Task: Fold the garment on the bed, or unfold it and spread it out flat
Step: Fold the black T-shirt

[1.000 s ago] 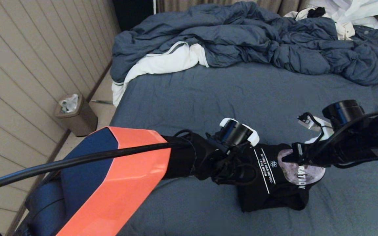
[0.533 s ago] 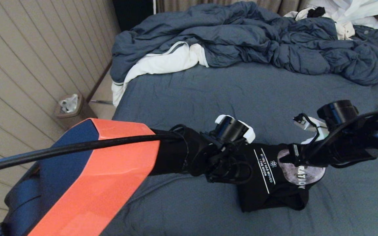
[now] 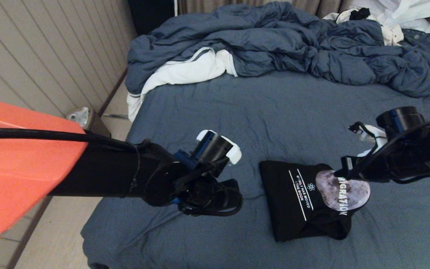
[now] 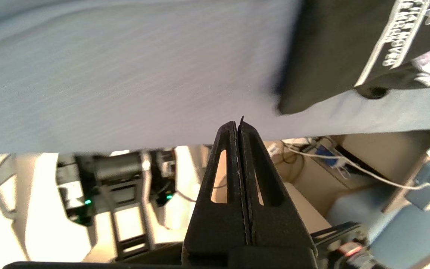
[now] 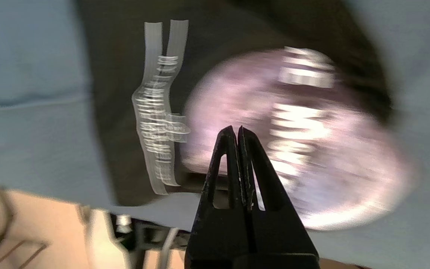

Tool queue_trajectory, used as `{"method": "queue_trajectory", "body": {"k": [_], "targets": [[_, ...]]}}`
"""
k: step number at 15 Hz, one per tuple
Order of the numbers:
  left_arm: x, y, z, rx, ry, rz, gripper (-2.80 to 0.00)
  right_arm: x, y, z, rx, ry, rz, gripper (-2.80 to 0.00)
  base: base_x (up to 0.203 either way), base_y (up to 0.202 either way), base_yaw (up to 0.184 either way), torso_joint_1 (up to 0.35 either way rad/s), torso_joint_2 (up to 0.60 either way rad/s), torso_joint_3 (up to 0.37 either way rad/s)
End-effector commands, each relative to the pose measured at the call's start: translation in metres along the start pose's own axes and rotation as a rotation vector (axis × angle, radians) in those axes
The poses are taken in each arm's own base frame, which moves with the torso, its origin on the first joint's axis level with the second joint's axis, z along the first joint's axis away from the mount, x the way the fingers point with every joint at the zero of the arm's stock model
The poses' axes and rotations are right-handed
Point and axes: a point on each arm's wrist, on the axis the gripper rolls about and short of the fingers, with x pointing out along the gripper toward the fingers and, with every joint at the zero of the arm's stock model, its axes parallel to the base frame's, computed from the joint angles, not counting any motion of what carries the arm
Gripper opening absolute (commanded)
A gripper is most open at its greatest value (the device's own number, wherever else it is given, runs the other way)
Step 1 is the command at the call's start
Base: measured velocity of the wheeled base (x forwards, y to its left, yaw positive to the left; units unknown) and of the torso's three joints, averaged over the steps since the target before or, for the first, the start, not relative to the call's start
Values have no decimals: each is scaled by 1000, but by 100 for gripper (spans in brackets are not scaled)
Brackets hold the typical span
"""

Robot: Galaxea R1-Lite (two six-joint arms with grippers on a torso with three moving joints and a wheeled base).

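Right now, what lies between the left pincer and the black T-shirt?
Only bare blue sheet separates the left pincer from the T-shirt, in the head view.

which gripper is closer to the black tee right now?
Right. The right gripper hangs over the black tee at the moon print, fingers shut and holding nothing. The left gripper is off to the tee's left over bare bed sheet, also shut.

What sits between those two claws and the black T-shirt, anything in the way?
Nothing visible. The left gripper, shut, hangs over bare sheet of the bed beside the garment. The right gripper, also shut, is above its moon print. The duvet lies far off.
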Motion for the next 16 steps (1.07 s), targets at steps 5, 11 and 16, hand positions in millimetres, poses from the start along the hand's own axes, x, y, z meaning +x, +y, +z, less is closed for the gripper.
{"method": "queue_trajectory", "body": {"k": [5, 11, 16], "targets": [[-26, 25, -3, -35, -90, 21, -280, -16, -38, -9, 1, -11, -95, 0, 0, 0, 0, 0, 0, 0], [-21, 27, -6, -33, -79, 26, -280, -13, -56, -25, -54, 50, -126, 0, 0, 0, 0, 0, 0, 0], [-20, 28, -7, -31, -73, 31, -280, -35, -34, -72, -88, 110, -92, 0, 0, 0, 0, 0, 0, 0]]}}
